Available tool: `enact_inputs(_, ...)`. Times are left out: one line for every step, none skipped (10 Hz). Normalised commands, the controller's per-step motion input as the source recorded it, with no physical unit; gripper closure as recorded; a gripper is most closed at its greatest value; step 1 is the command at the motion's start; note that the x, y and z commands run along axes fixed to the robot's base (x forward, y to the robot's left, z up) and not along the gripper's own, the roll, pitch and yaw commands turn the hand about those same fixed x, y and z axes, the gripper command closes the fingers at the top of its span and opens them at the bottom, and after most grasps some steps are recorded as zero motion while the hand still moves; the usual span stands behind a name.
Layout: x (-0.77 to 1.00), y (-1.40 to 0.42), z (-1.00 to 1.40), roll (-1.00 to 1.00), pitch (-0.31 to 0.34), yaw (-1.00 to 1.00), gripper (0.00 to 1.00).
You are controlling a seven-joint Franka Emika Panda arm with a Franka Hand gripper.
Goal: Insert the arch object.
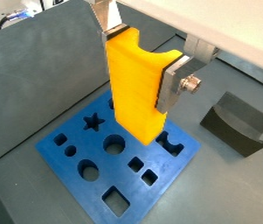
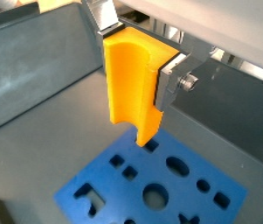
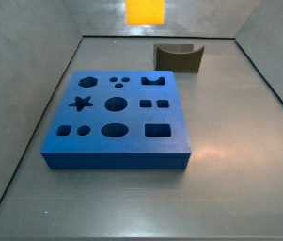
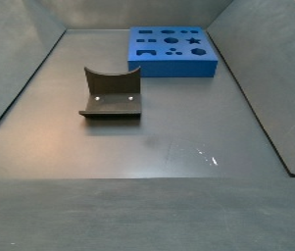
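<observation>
Gripper clamped on arch, carried high above blue board; step: transport, insertion not begun; next calls for aligning arch over its matching hole, then lowering.

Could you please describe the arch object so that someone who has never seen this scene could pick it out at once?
Start at the blue board with shaped holes, lying flat on the grey floor. Above it hangs the gripper, its jaws shut on the arch object. That is the only bright orange-yellow piece: a tall plastic block, unlike the dark grey-brown block with a curved notch standing on the floor beside the board.
</observation>
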Motion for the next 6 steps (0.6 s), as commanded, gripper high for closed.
enact_inputs(0.0,0.83,-1.0,0.1,-0.027,0.09,1.0)
enact_inputs(0.0,0.79,-1.0,0.08,-0.033,0.08,1.0)
enact_inputs(0.0,0.65,-1.0,0.02,-0.04,0.03,1.0)
enact_inputs(0.0,0.53,-1.0,0.0,-0.034,0.0,1.0)
enact_inputs(0.12,0.38,-0.91,-0.05,-0.093,0.0,1.0)
enact_inputs(0.13,0.03,-0.73,-0.11,-0.19,-0.12,1.0)
